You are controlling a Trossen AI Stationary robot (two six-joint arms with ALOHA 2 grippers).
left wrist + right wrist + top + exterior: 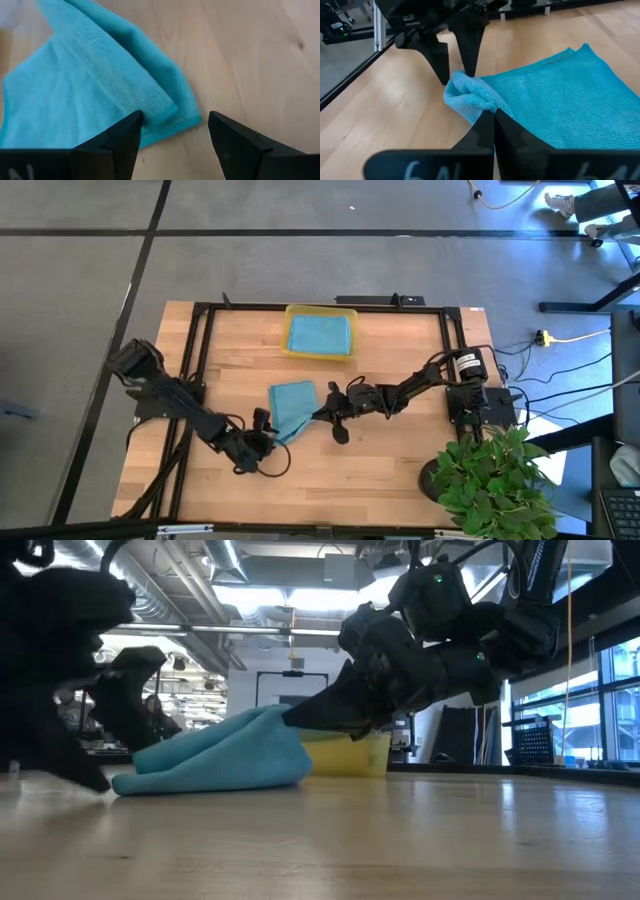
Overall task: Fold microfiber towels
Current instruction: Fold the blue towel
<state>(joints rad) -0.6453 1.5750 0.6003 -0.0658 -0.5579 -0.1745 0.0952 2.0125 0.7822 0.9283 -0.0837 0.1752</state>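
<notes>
A teal-blue towel [292, 406] lies mid-table with one flap folded over. Its right side is raised, and the rest slopes down to the wood [215, 772]. My right gripper [321, 413] is shut on that raised side. My left gripper [175, 120] is open at the towel's near corner [185, 116], which lies between its fingers. In the right wrist view those two fingers [441, 60] stand just behind the bunched cloth. A second teal-blue towel [319, 332] lies flat in the yellow tray [288, 350]. My right gripper pinches a bunched fold at the towel's right edge [472, 100] between its two shut fingers. It comes nearly level from the table's right side. That edge is lifted off the wood, and the cloth drapes slack down to the table toward the left. My left gripper has one finger [131, 126] at the towel's folded edge. I cannot tell whether it touches the cloth.
The yellow tray stands at the table's far middle. A potted plant [495, 480] stands at the near right corner, beside the right arm's base. A black frame [200, 310] runs round the tabletop. Bare wood lies in front of the towel [340, 480].
</notes>
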